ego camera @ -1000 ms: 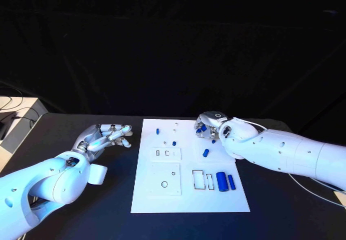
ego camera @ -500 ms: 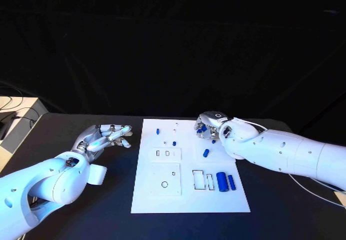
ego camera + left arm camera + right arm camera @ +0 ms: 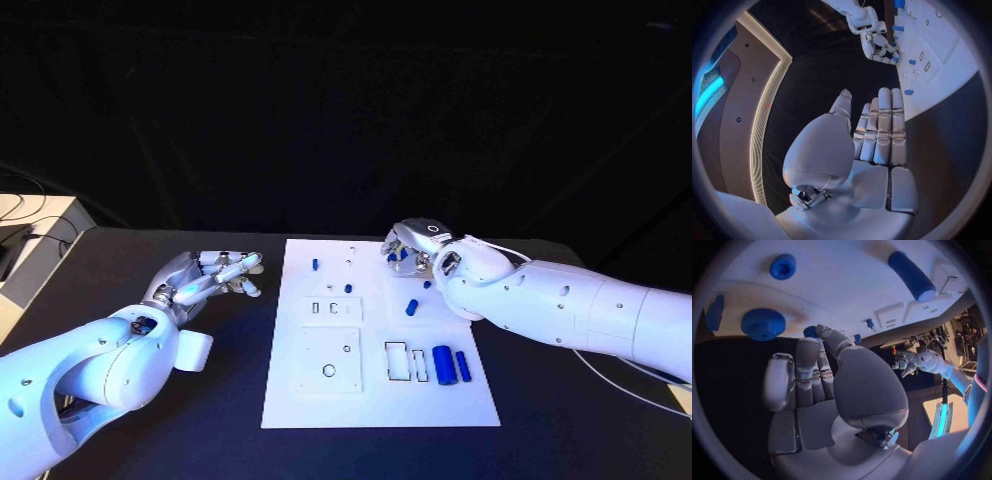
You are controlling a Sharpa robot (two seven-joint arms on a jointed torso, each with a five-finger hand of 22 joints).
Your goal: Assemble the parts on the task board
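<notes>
The white task board [image 3: 375, 400] lies mid-table with blue parts on it: a peg [image 3: 315, 263], a short piece [image 3: 411, 306] and a thick cylinder [image 3: 444, 362] beside a thinner one [image 3: 463, 365]. My right hand [image 3: 418, 250] is over the board's far right corner, fingers curled down. In the right wrist view its thumb and a fingertip [image 3: 807, 342] meet on a small blue part [image 3: 811, 331]. A blue toothed wheel [image 3: 762, 324] and a round blue part [image 3: 783, 266] lie close by. My left hand [image 3: 216, 272] hovers left of the board, fingers straight, holding nothing.
Rectangular recesses [image 3: 397, 358] and small sockets [image 3: 332, 307] mark the board's middle. A pale side table [image 3: 32, 228] with cables stands at the far left. A white cable [image 3: 635, 378] trails off my right arm over the black tabletop.
My right hand has shifted slightly toward the board's far edge, with the blue pieces still showing beside its fingers. The left hand has not moved.
</notes>
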